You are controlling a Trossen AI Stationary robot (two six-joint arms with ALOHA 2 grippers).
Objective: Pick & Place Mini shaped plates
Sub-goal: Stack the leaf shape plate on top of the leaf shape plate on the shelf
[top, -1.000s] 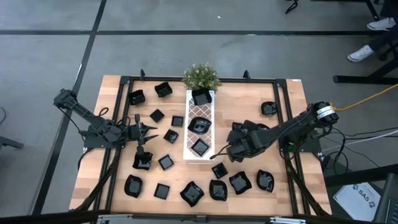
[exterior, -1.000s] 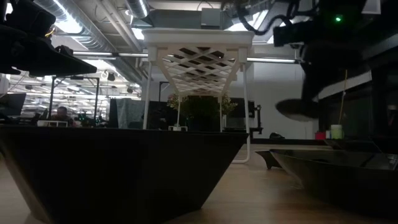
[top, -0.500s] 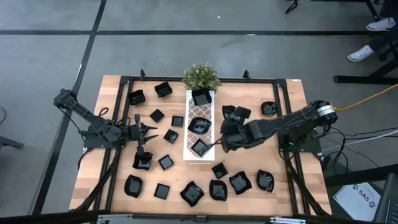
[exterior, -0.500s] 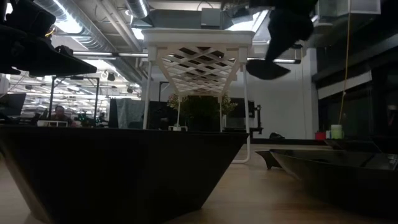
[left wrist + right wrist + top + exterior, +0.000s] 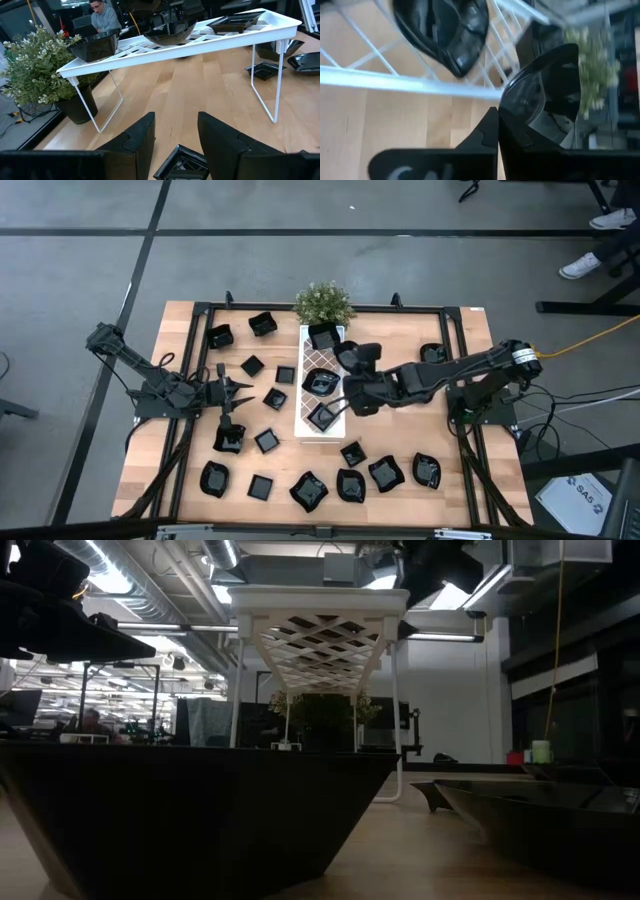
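Beside the tray (image 5: 307, 385), a plate (image 5: 547, 95) is pinched in the closed right gripper (image 5: 352, 360); the left gripper (image 5: 228, 392) is held open, empty.

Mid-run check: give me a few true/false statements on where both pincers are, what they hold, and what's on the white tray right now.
1. The right pincer is shut on a black plate beside the white tray. True.
2. The left pincer holds a plate. False: it is open and empty, over the left half of the table.
3. Three black plates already sit on the tray. True: a square one by the plant, a round one mid-tray, a square one at the near end.
4. The plant stands at the tray's near end. False: it is at the far end.
5. Plates lie on the table on both sides of the tray. True.
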